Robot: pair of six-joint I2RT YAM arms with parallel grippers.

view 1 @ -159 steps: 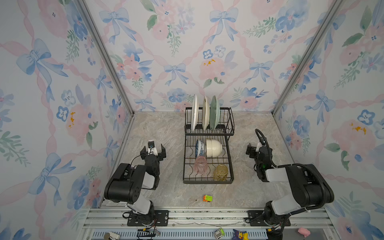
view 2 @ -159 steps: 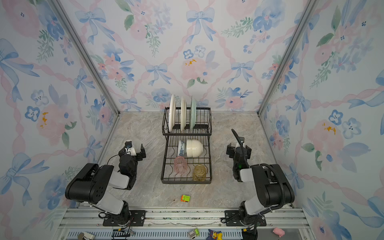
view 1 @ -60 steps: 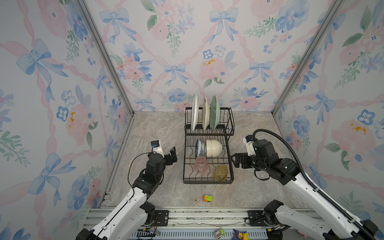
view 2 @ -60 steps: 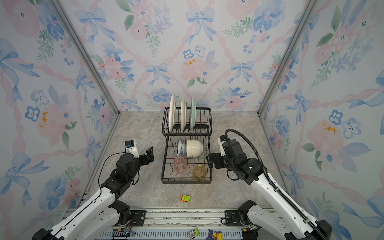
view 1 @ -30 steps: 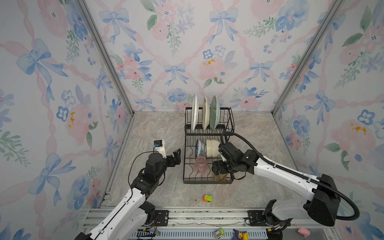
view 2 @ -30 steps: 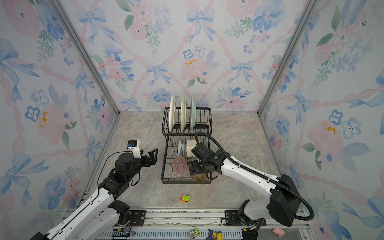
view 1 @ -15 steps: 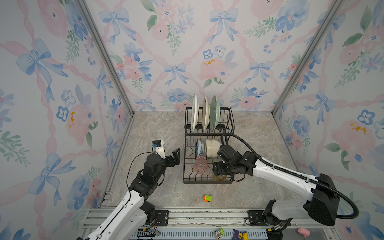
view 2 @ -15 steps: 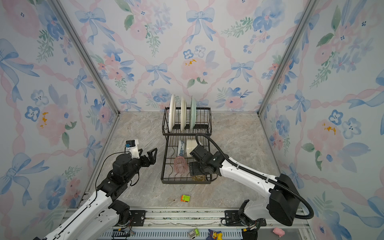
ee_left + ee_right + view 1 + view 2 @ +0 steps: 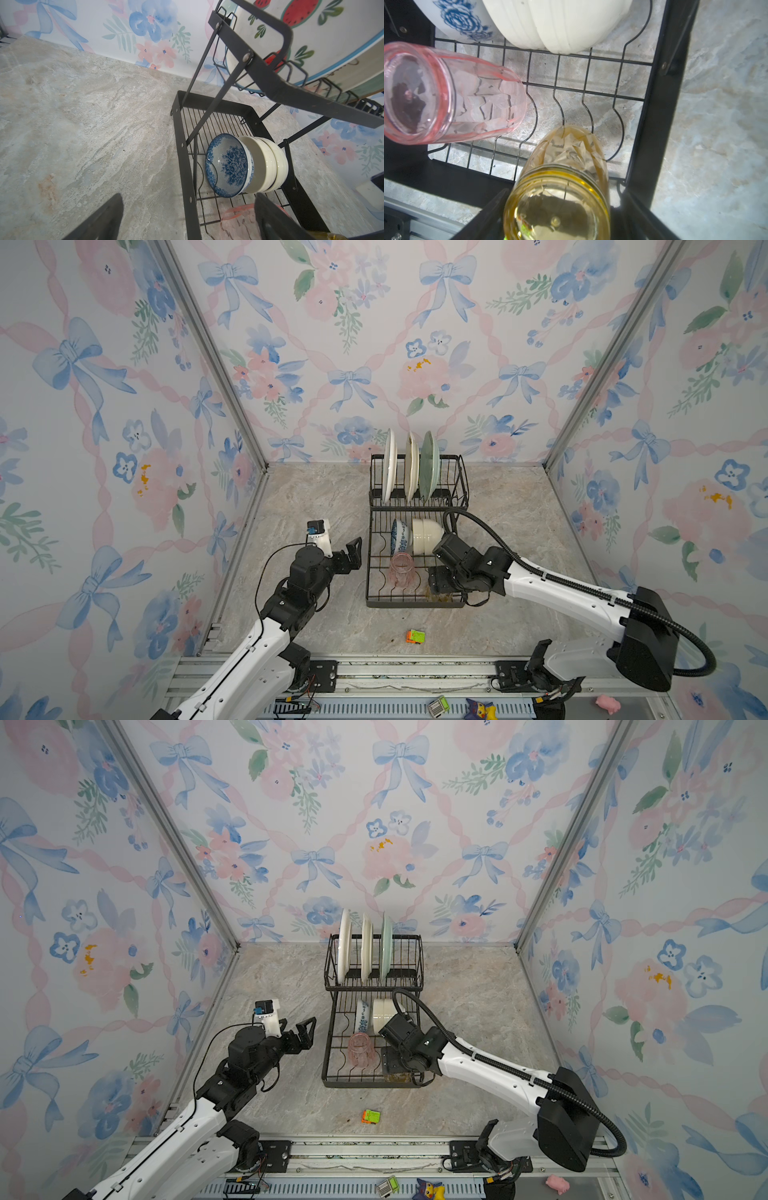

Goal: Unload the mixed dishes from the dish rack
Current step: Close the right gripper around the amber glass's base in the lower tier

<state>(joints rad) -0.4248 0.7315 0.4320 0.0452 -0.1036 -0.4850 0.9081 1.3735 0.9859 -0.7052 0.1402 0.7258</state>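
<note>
Amber glass tumbler (image 9: 560, 187) stands base up in the near-right corner of the dish rack's (image 9: 415, 603) lower tray. It now sits between the fingers of the right end effector (image 9: 564, 193), which two seconds ago hung off the rack's right side. Whether those fingers press the glass yet, I cannot tell. The left end effector (image 9: 353, 556), spread wide and empty, has edged up beside the rack's left side, above the desk (image 9: 316, 506). The pink tumbler (image 9: 401, 570), blue-patterned bowl (image 9: 400, 536), white bowl (image 9: 426, 533) and three plates (image 9: 411, 464) sit in the rack as before.
</note>
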